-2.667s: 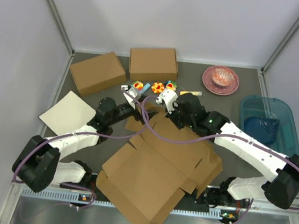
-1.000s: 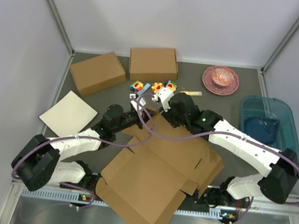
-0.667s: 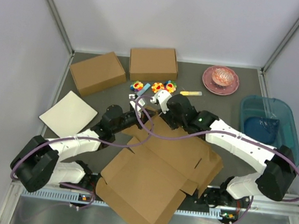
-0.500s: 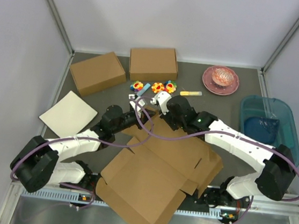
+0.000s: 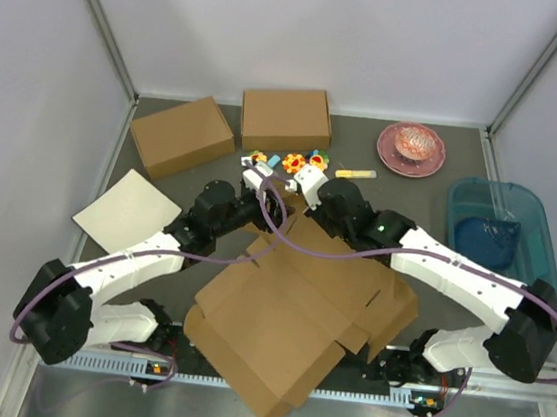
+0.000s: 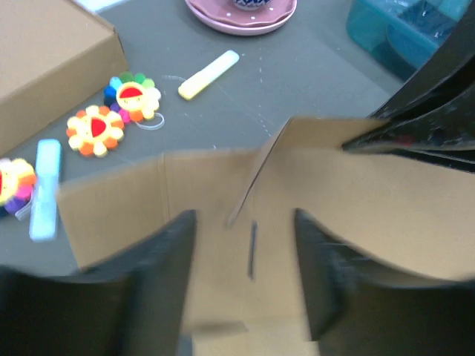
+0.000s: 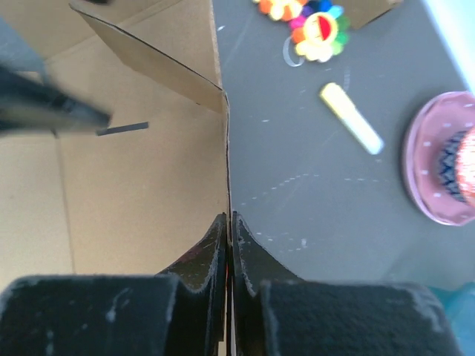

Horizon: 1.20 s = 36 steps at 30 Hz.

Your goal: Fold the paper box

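- The paper box lies mostly flat, middle of the counter.
- The right claw pinches its thin far flap.
- The left claw is partly wide, holding nothing.
- A hard pull could tear the flap or make it slip.

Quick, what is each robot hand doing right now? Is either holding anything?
Left hand: open, fingers apart, gripping nothing.
Right hand: closed, pinching the thin edge of an upright wall of the paper box.
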{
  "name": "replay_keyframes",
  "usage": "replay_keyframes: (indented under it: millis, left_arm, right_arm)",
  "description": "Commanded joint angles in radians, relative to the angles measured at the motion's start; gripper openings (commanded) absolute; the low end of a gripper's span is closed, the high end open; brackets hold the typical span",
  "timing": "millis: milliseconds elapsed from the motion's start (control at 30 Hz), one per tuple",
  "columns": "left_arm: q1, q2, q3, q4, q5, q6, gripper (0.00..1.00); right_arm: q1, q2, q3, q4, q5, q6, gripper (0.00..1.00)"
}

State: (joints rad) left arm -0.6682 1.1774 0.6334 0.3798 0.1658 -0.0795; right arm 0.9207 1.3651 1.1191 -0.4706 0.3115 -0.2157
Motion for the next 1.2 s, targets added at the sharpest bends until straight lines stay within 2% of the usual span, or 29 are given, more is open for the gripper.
replay_keyframes:
  millis: [0, 200, 333, 367, 467, 533, 733, 833, 967, 1000, 1167]
  left_arm:
    - [0.007, -0.094, 0.042, -0.197, -0.045, -0.103, 0.99]
    - [0.007, -0.235, -0.047, -0.165, -0.133, -0.199, 0.99]
    - [0.007, -0.288, -0.092, -0.176, -0.299, -0.268, 0.99]
    - [0.009, -0.295, -0.093, -0.194, -0.392, -0.287, 0.99]
    - [0.012, -0.288, -0.090, -0.235, -0.514, -0.348, 0.99]
    - [0.012, -0.279, -0.084, -0.251, -0.541, -0.381, 0.99]
    - [0.016, -0.210, -0.074, -0.211, -0.526, -0.425, 0.99]
    - [0.018, -0.179, -0.093, -0.176, -0.509, -0.445, 0.99]
    - [0.019, -0.173, -0.179, -0.015, -0.442, -0.448, 0.99]
    - [0.019, -0.171, -0.196, 0.079, -0.424, -0.431, 0.99]
    - [0.027, -0.111, -0.195, 0.165, -0.378, -0.376, 0.99]
  right_arm:
    - [0.021, -0.067, 0.027, 0.042, 0.188, -0.144, 0.00]
    - [0.082, -0.092, -0.079, 0.183, 0.343, -0.298, 0.00]
    - [0.135, -0.115, -0.194, 0.346, 0.396, -0.425, 0.00]
    - [0.142, -0.123, -0.209, 0.365, 0.396, -0.447, 0.00]
    - [0.168, -0.141, -0.263, 0.415, 0.406, -0.525, 0.00]
    - [0.188, -0.155, -0.297, 0.440, 0.420, -0.568, 0.00]
    - [0.216, -0.207, -0.318, 0.464, 0.419, -0.591, 0.00]
    - [0.218, -0.187, -0.332, 0.529, 0.486, -0.608, 0.00]
    - [0.225, -0.141, -0.357, 0.630, 0.589, -0.627, 0.00]
    - [0.227, -0.138, -0.357, 0.644, 0.597, -0.622, 0.00]
    - [0.233, -0.115, -0.373, 0.710, 0.665, -0.629, 0.00]
